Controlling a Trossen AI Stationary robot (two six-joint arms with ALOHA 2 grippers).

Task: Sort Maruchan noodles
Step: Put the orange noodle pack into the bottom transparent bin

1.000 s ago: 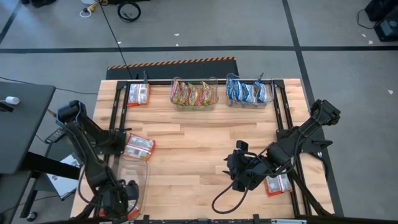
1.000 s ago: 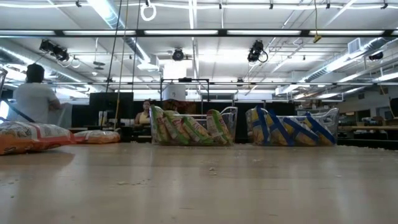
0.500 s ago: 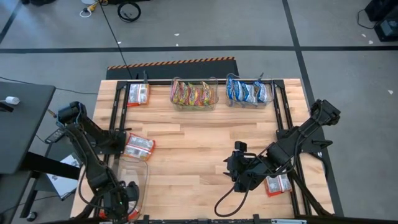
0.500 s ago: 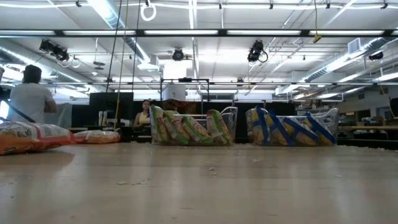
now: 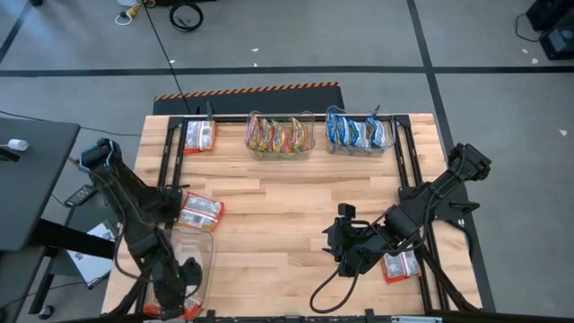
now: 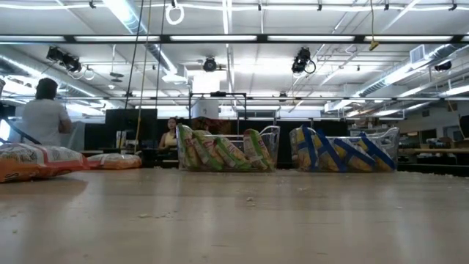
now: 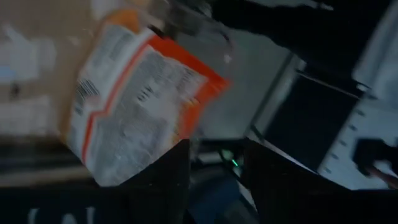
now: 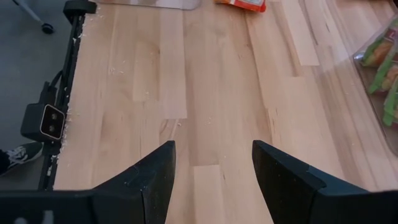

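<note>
My left gripper (image 5: 177,289) hangs open over the near end of a clear tub (image 5: 195,253) at the table's near left. A red-orange and white noodle packet (image 7: 134,102) lies tilted just beyond its fingers. My right gripper (image 5: 339,244) waits open above bare wood, right of the table's middle. Another red-orange packet (image 5: 200,213) lies flat beside the tub, one (image 5: 199,136) at the far left, and one (image 5: 401,266) at the near right. Yellow-green packets (image 5: 280,136) and blue packets (image 5: 357,132) stand in two clear tubs along the far edge. My left gripper stands with its fingers apart and nothing between them. The packet's lower corner (image 7: 177,140) runs behind one fingertip (image 7: 171,177), and I cannot tell whether the two touch.
Black rails (image 5: 170,179) run along the table's left and right sides. A cable loop (image 5: 327,289) hangs from the right arm near the front edge. Bare wood (image 5: 278,215) fills the middle. People show in the room behind in the low view.
My left arm has shifted a little: its hand has risen slightly over the clear tub. My right arm has kept its place.
</note>
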